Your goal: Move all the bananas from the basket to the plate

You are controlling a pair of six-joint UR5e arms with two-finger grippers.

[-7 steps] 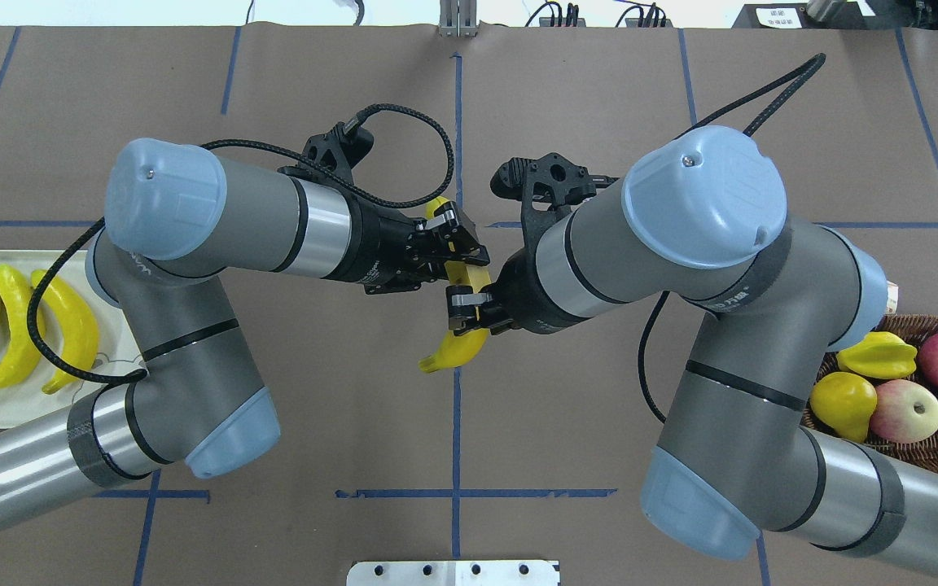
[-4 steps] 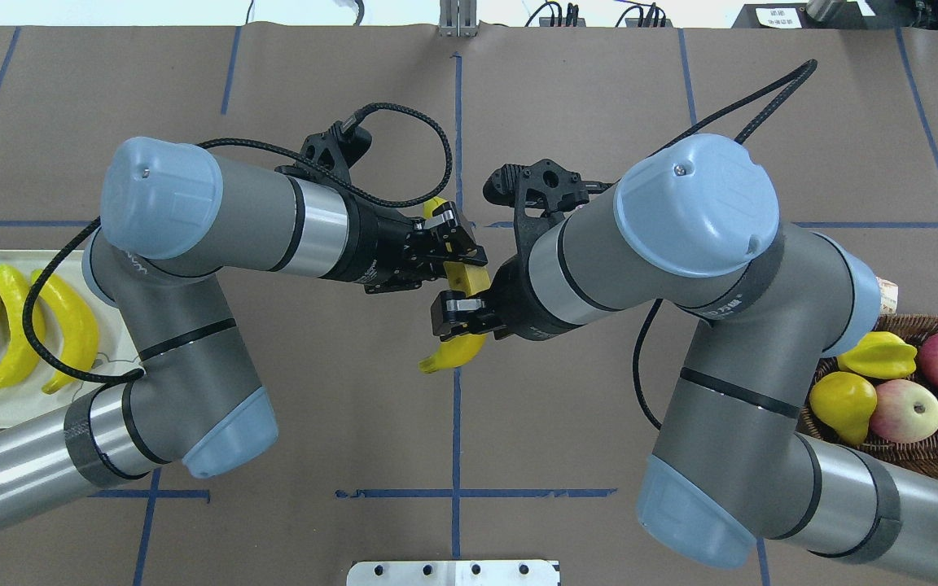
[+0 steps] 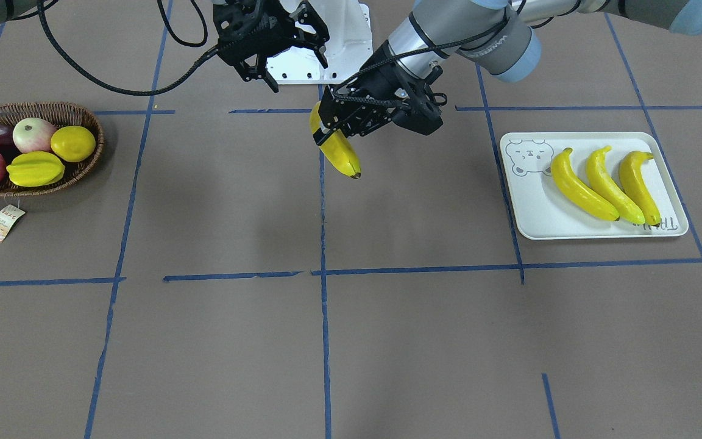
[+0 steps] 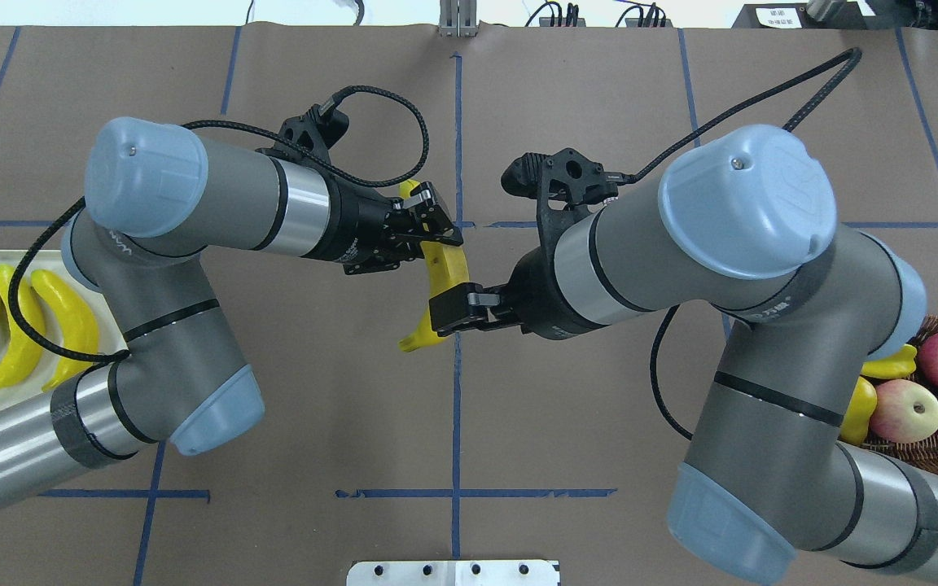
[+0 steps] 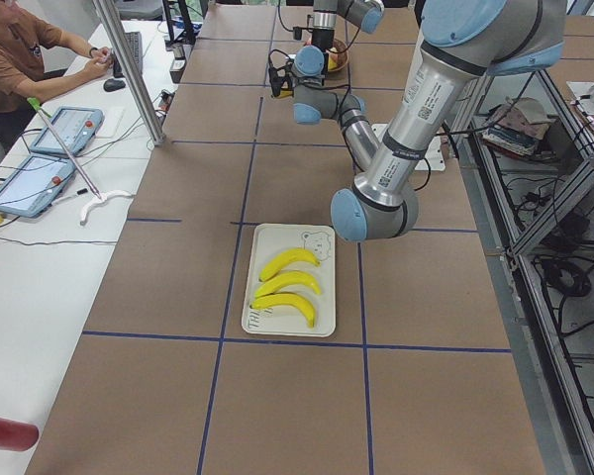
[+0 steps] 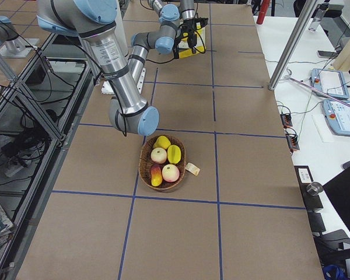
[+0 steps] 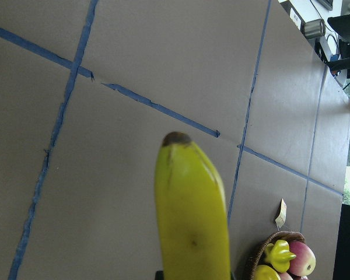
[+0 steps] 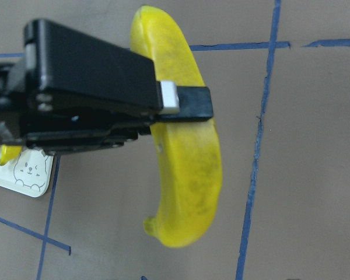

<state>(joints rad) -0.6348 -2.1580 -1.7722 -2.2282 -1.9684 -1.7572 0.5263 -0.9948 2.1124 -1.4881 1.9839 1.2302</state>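
My left gripper is shut on the upper part of a yellow banana, which hangs tilted over the table's middle. It fills the lower middle of the left wrist view. The right wrist view shows the whole banana with a left finger clamped across it. My right gripper stands open just clear of the banana, nearer the robot's base. Three bananas lie side by side on the plate at my far left. The basket sits at my far right.
The basket holds apples, a lemon and a starfruit; its paper tag lies on the table beside it. A white mounting plate is at the robot's base. A person sits at a side table.
My right gripper has let go of the banana's lower part and drawn back. My left gripper keeps the banana and has shifted slightly left and away from the base.
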